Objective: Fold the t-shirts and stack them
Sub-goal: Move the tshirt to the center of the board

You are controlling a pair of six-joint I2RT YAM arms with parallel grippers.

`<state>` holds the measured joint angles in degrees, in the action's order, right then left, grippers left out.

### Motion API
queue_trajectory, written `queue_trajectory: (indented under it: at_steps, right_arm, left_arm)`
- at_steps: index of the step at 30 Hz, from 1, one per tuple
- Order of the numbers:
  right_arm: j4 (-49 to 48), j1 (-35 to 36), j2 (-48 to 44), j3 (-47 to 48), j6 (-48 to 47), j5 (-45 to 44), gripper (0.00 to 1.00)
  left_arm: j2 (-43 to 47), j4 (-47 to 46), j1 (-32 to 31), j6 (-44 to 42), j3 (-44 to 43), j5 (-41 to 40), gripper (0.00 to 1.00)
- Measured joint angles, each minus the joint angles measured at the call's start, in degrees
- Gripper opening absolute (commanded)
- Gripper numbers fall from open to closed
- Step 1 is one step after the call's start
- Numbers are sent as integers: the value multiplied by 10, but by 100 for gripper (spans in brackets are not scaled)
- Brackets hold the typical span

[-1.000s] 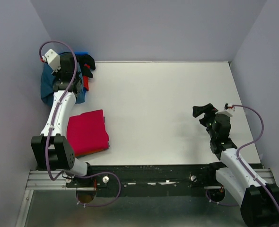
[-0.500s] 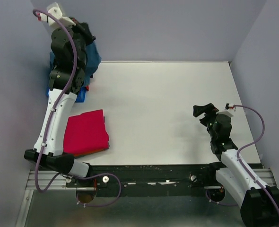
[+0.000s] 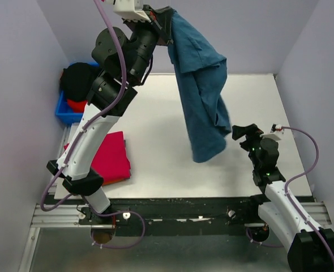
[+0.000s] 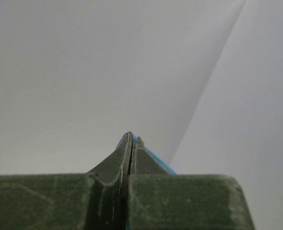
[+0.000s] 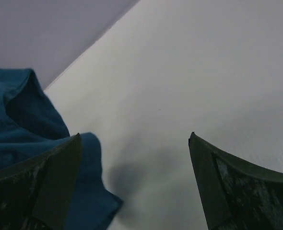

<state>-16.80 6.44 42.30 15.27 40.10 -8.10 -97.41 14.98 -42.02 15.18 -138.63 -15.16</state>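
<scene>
Table [image 3: 155, 113]: white, lying beneath both claws.
Teal-blue t-shirt [image 3: 204, 96]: hangs bunched from the left gripper [image 3: 166, 21], raised high with its jaws pinched tight on one edge. The lower hem dangles just beside the right gripper [image 3: 245, 135], which sits low with jaws spread wide, holding nothing.
Crimson-pink t-shirt [image 3: 106, 157]: folded flat, well below the left claw.
Handling note: probably best to lower the cloth slowly, let the right claw take a free corner, and spread it before folding.
</scene>
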Motion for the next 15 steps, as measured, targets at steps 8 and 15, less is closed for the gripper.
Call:
queue_trajectory:
  at_steps: [8,15]
  right_arm:
    - [1,0,2,0,-13,2,100]
    - [10,0,69,26,-27,24,94]
  left_arm:
    - [151,-86,24,28,310,-133,71]
    - [132,-43,125,172,492,-149,93]
